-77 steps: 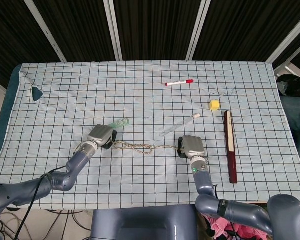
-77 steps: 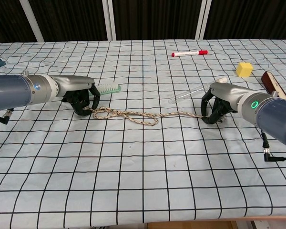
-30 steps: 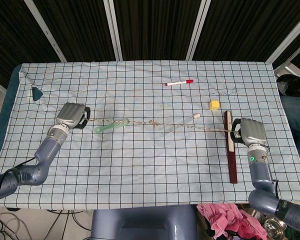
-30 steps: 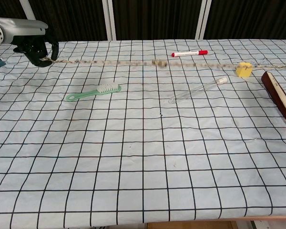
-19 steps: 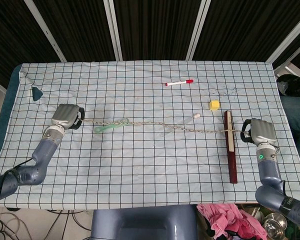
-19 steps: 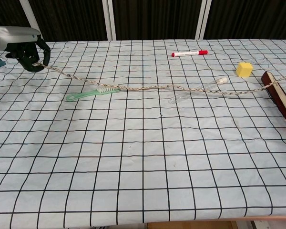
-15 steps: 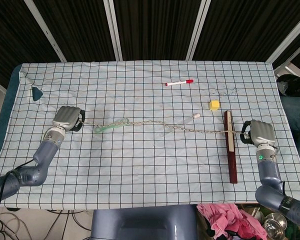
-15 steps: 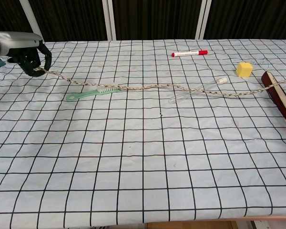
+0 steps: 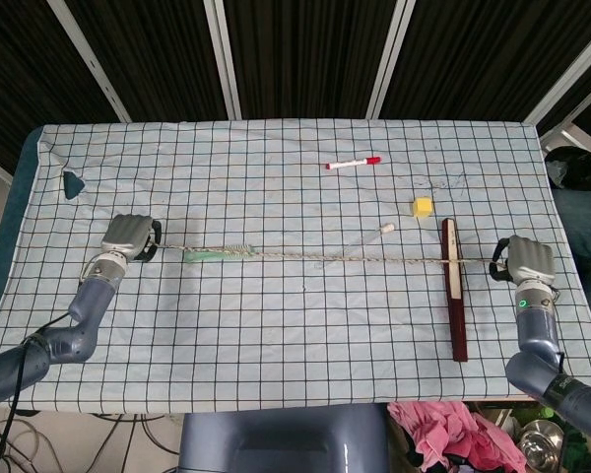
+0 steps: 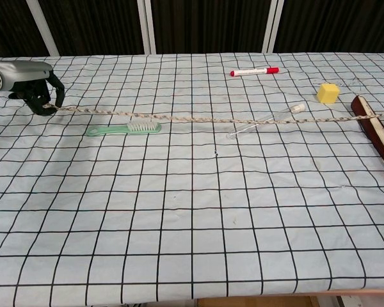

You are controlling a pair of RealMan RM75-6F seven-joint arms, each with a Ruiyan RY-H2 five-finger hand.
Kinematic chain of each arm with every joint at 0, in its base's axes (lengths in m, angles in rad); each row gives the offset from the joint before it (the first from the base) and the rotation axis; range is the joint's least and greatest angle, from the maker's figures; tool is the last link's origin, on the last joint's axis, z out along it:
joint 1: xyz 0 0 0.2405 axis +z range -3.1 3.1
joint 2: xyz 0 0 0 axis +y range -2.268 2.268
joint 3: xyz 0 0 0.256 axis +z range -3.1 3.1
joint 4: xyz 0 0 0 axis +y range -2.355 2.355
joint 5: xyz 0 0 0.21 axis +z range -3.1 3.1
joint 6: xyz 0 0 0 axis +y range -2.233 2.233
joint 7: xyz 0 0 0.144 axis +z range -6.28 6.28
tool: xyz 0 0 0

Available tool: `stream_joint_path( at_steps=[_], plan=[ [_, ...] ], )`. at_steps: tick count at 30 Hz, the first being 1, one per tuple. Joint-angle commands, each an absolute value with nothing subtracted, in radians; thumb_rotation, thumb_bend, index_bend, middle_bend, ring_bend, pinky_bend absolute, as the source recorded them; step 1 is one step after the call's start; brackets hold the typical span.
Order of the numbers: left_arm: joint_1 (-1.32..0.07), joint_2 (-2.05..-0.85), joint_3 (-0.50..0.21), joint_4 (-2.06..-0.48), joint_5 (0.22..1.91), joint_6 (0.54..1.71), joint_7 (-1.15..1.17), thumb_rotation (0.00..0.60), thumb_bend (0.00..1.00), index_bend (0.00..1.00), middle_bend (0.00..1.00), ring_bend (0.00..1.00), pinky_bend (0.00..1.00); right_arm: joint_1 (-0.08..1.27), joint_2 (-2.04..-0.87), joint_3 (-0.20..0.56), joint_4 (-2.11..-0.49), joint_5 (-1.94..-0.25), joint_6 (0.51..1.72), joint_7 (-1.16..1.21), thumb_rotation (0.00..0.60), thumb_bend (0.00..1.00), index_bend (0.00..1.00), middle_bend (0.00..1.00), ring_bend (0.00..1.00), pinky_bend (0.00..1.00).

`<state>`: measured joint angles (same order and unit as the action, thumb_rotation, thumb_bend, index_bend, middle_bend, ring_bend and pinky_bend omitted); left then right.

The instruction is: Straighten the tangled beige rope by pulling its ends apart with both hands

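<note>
Beige rope point(image 9: 315, 257): your left robot hand point(image 9: 128, 237) and right robot hand point(image 9: 528, 261) each grasp an end, line near-straight across the surface point(image 9: 276, 325); only release seems left.

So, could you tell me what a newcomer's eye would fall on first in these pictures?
Most likely the beige rope, stretched in one long line across the checked tablecloth, with the left hand gripping one end and the right hand the other. It passes over the green toothbrush, the clear tube and the dark red stick. Behind it lie a red marker and a yellow cube.
</note>
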<state>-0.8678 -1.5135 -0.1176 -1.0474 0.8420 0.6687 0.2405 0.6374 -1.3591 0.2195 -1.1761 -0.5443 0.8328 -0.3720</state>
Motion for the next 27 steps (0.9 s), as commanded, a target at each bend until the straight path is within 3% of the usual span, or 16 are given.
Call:
stream_joint_path(
  at_steps=[1, 6, 10, 12, 14, 17, 22, 27],
  plan=[
    [-0.863, -1.523, -0.119, -1.037, 0.864, 0.663, 0.229, 0.600, 0.48, 0.64, 0.90, 0.89, 0.86, 0.635, -1.369, 0.218, -1.161, -0.553, 0.819, -0.357, 0.600, 0.48, 0.67, 1.00, 1.00, 1.00],
    [-0.859, -1.538, -0.121, -1.034, 0.882, 0.645, 0.210, 0.600, 0.47, 0.63, 0.90, 0.89, 0.86, 0.638, -1.394, 0.207, -1.122, -0.560, 0.787, -0.356, 0.600, 0.48, 0.66, 1.00, 1.00, 1.00],
    [-0.857, -1.545, -0.120, -1.028, 0.889, 0.622, 0.200, 0.600, 0.41, 0.53, 0.89, 0.89, 0.86, 0.643, -1.406, 0.198, -1.093, -0.550, 0.737, -0.356, 0.600, 0.41, 0.65, 1.00, 1.00, 1.00],
    [-0.860, -1.544, -0.118, -1.024, 0.886, 0.605, 0.203, 0.600, 0.33, 0.43, 0.88, 0.88, 0.85, 0.647, -1.407, 0.195, -1.084, -0.545, 0.720, -0.358, 0.600, 0.31, 0.57, 1.00, 1.00, 1.00],
    [-0.864, -1.541, -0.117, -1.024, 0.878, 0.593, 0.210, 0.600, 0.22, 0.30, 0.87, 0.87, 0.85, 0.650, -1.405, 0.196, -1.079, -0.543, 0.713, -0.357, 0.600, 0.21, 0.44, 1.00, 1.00, 1.00],
    [-0.869, -1.533, -0.121, -1.030, 0.862, 0.591, 0.224, 0.600, 0.12, 0.21, 0.83, 0.84, 0.84, 0.653, -1.394, 0.198, -1.083, -0.535, 0.706, -0.357, 0.600, 0.10, 0.26, 1.00, 1.00, 1.00],
    [-0.877, -1.504, -0.122, -1.054, 0.824, 0.606, 0.266, 0.600, 0.01, 0.15, 0.69, 0.74, 0.78, 0.652, -1.354, 0.208, -1.114, -0.519, 0.705, -0.349, 0.600, 0.04, 0.15, 1.00, 1.00, 1.00],
    [-0.883, -1.448, -0.138, -1.139, 0.753, 0.655, 0.319, 0.600, 0.00, 0.15, 0.58, 0.62, 0.71, 0.646, -1.252, 0.219, -1.193, -0.484, 0.667, -0.330, 0.600, 0.01, 0.05, 0.99, 1.00, 1.00]
  ],
)
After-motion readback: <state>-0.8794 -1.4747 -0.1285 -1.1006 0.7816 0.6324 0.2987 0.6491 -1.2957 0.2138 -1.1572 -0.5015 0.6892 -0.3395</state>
